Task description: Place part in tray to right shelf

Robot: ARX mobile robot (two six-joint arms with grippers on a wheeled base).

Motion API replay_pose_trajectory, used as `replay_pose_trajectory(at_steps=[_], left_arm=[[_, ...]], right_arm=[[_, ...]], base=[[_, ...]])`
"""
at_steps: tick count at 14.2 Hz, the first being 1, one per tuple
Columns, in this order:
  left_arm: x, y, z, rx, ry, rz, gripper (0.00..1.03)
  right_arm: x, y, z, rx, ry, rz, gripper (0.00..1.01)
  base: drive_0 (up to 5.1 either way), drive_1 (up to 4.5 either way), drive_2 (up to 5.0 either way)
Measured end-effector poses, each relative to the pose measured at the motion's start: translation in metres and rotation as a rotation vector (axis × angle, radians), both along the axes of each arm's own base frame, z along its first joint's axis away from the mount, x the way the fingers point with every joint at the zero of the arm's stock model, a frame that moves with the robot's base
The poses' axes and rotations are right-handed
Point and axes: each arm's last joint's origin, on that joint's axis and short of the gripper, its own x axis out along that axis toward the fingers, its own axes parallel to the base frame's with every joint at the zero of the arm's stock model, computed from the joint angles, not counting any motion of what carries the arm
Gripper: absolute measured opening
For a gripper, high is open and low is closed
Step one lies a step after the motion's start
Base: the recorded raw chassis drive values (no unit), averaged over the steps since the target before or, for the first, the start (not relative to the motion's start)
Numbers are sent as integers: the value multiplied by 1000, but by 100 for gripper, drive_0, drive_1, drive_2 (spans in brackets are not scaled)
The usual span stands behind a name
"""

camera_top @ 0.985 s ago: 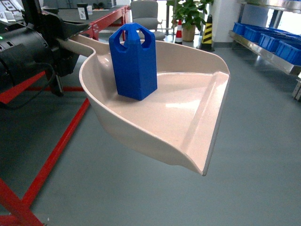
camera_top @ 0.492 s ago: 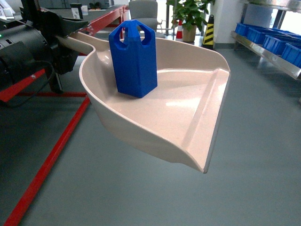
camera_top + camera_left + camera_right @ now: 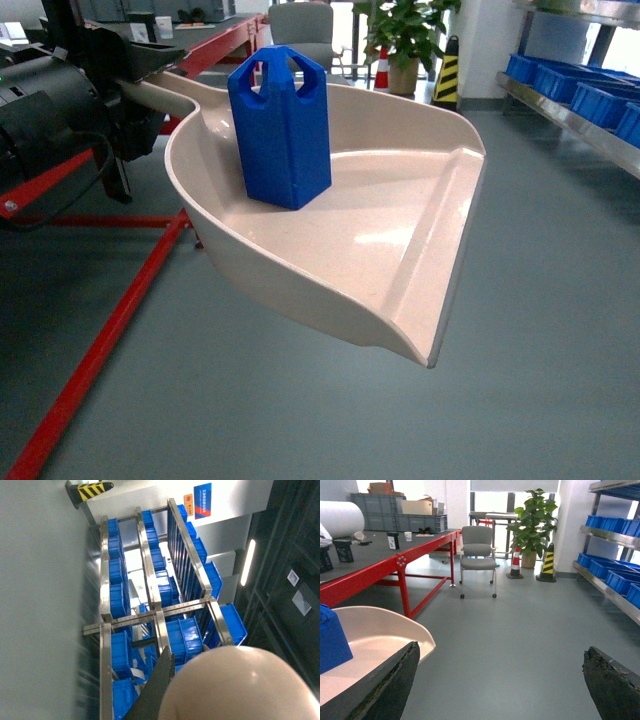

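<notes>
while left claw (image 3: 150, 85) pinches tray (image 3: 420, 250) handle, part (image 3: 280, 125) upright inside; right claw (image 3: 500, 680) spread

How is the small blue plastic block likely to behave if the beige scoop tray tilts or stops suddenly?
The small bright-blue plastic block with looped handles stands upright, taller than its base is wide, so it could probably tip. The cream-beige dustpan-shaped plastic tray looks smooth and glossy, so the block may slide toward the open front lip. It looks hollow and probably light.
</notes>
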Motion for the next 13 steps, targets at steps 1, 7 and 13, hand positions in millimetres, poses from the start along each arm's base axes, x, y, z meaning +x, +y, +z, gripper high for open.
replay_pose_trajectory(at_steps=[1, 7, 13], left_arm=[[0, 0, -1, 1, 6, 1, 12], [0, 0, 0, 0, -1, 0, 12], [0, 0, 0, 1, 2, 0, 12]], right_arm=[[1, 0, -1, -1, 9, -2, 98], [0, 0, 0, 0, 0, -2, 98], [0, 0, 0, 0, -1, -2, 98]], base=[[-11, 396, -419], [-11, 396, -419], [-11, 396, -419]])
